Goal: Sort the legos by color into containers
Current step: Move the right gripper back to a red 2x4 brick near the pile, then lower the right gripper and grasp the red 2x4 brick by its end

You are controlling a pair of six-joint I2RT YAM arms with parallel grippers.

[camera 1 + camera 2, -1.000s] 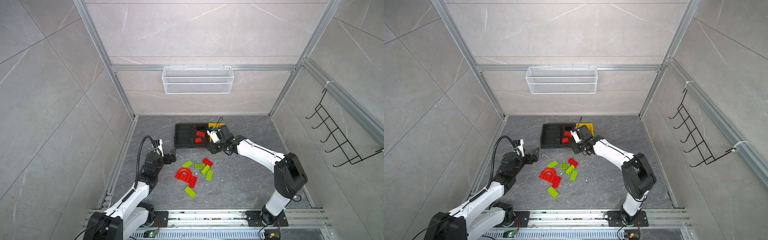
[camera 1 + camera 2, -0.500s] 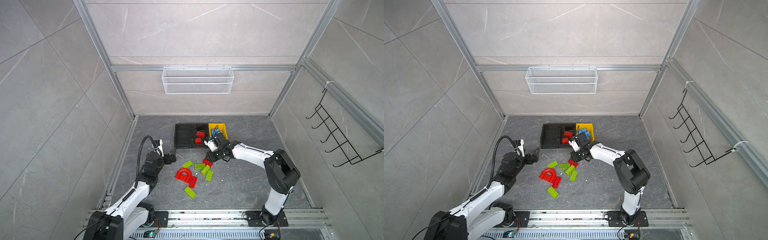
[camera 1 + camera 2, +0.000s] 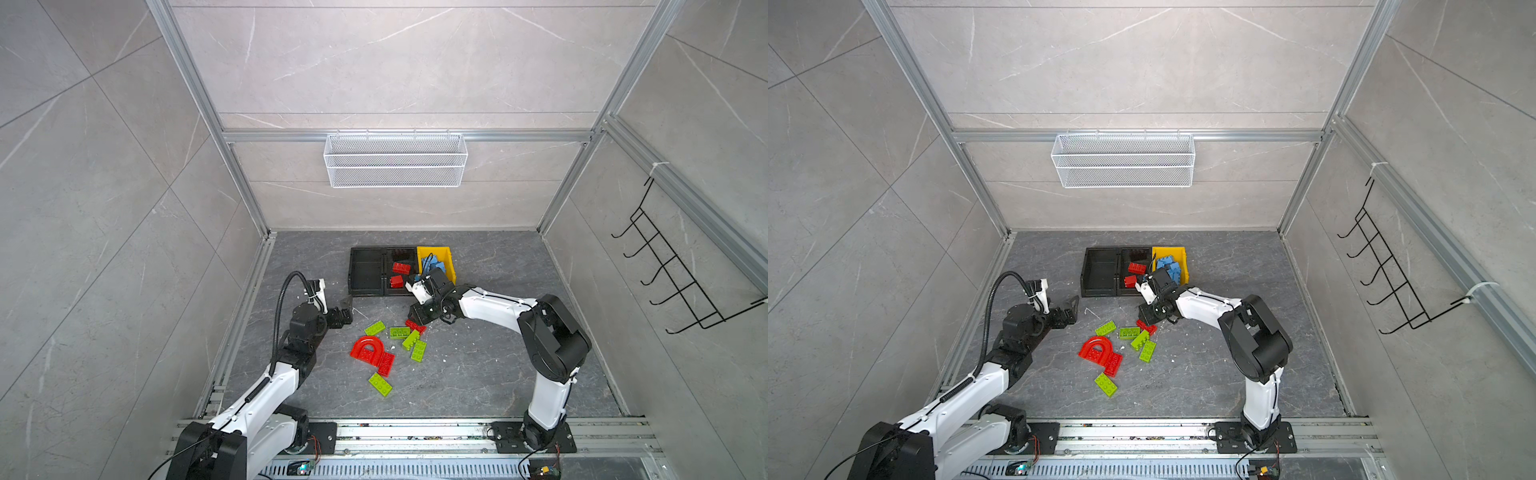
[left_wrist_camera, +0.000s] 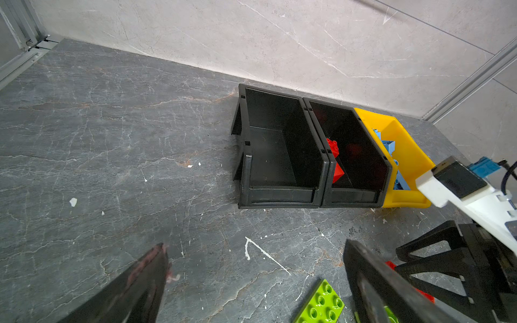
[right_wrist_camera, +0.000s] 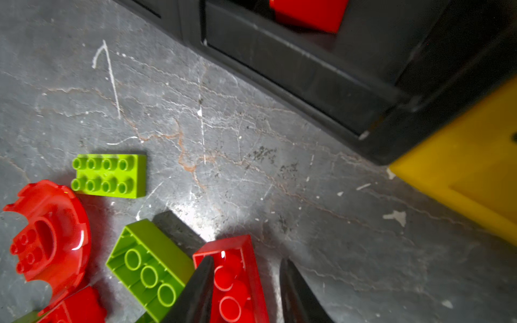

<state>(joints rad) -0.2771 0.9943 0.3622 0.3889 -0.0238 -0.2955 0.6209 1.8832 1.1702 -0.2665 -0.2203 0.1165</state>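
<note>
The left gripper hangs with its jaws wide and empty over bare worktop, just before the left black bin, which holds nothing. Beside that bin, the middle black bin holds 2 red bricks, and the yellow bin holds the blue bricks.

On the worktop lie 5 green bricks, the red arch and a red brick against it. The step in hand looks like a pick of reds. The right gripper is down over a loose red brick, jaws narrow, 1 finger on each long side. Whether they already pinch it I cannot tell.

That brick lies hollow side up, studs down. Its long axis runs along the fingers, so the jaws span its short width, and 1 short end points at the bare worktop before the black bins. In both top views it sits slanted, near the front of the middle black bin.

The next move calls for a firm pinch, then a straight lift, since an upturned green brick lies just beside 1 finger and could get dragged. The middle black bin seems the goal.
</note>
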